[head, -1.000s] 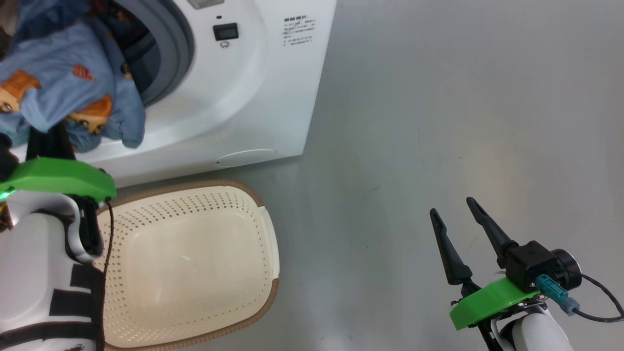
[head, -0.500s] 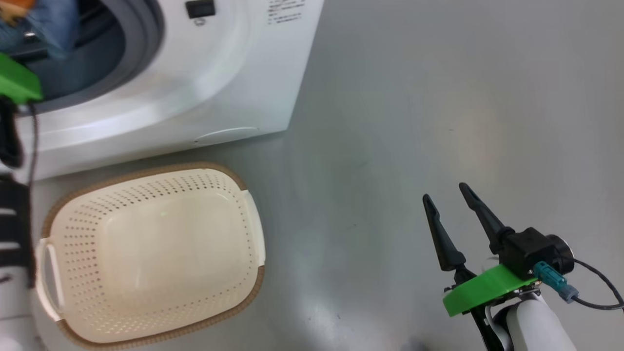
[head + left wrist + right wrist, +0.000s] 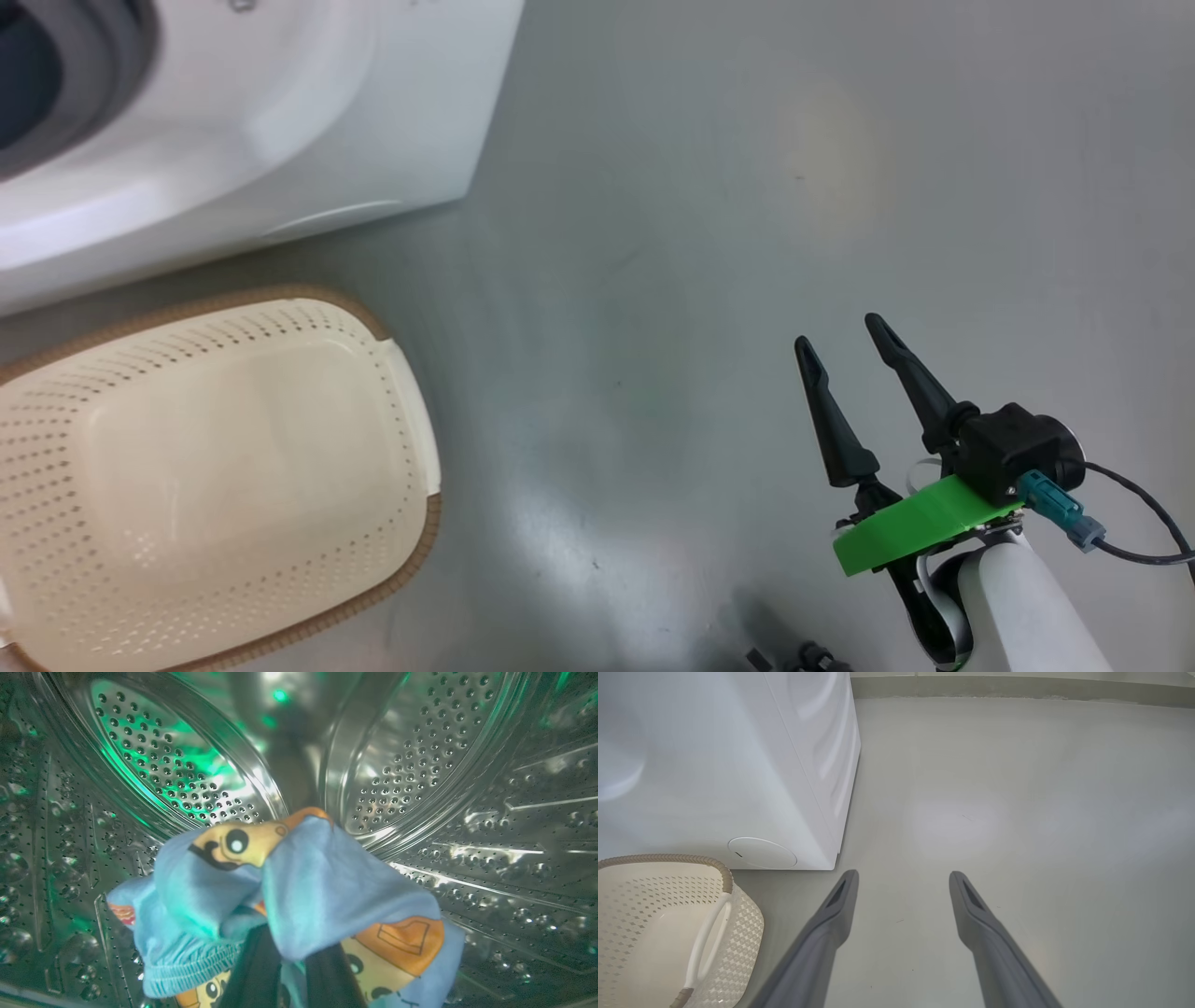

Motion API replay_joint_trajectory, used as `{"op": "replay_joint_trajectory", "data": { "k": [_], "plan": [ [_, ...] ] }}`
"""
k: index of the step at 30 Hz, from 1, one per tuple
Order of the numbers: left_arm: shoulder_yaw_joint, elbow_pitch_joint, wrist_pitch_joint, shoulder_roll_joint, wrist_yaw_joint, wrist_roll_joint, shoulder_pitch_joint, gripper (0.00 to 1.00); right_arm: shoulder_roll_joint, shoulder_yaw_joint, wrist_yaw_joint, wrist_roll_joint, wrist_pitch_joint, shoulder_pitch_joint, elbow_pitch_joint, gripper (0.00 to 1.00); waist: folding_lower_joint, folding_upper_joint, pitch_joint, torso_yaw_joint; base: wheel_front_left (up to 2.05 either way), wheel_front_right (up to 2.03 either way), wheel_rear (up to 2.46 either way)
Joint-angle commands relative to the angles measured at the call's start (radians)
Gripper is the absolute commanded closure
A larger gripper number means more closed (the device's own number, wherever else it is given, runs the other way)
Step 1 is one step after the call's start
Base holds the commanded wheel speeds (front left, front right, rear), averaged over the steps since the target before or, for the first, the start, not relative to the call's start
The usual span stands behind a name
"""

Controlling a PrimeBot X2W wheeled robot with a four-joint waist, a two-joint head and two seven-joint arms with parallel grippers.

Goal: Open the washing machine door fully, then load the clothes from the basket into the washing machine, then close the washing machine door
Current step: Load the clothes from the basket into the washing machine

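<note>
Claw on the left (image 3: 293, 956): reaches inside the steel drum (image 3: 420, 742) and points at its back wall, its two dark fingers (image 3: 259, 970) pinched close on the clothes (image 3: 317, 882).
Clothes: a light blue bundle with orange-brown prints, draped over the fingertips; whether it touches the drum wall I cannot tell.
Claw on the right (image 3: 840, 334): hangs low over the grey floor (image 3: 700, 233), well apart from the washing machine (image 3: 327, 112), fingers spread wide, tips pointing away from the robot.
Washing machine: white, standing on the floor, mouth facing the robot.
Basket (image 3: 425, 523): on the floor just before the machine, open side up, long axis running along the machine's front.
</note>
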Motion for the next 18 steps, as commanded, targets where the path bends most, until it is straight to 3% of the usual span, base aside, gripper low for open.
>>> {"op": "replay_joint_trajectory", "data": {
  "k": [1,10,18],
  "plan": [
    [0.001,0.015,-0.011,0.070,0.000,0.020,-0.046,1.00,0.000,0.023,0.002,0.020,-0.012,0.004,-0.017,0.00,0.0000,0.0000,0.041,-0.036,0.00,0.00,0.00],
    [-0.043,0.177,-0.036,0.107,-0.002,0.057,-0.167,1.00,0.001,0.033,0.002,0.029,-0.012,-0.008,-0.015,0.00,0.0000,0.0000,0.078,-0.053,0.00,0.00,0.00],
    [-0.065,0.285,-0.091,0.103,-0.004,0.060,-0.227,1.00,0.002,0.033,0.002,0.035,-0.012,-0.014,-0.016,0.00,0.0000,0.0000,0.081,-0.045,0.00,0.00,0.00]
  ]
}}
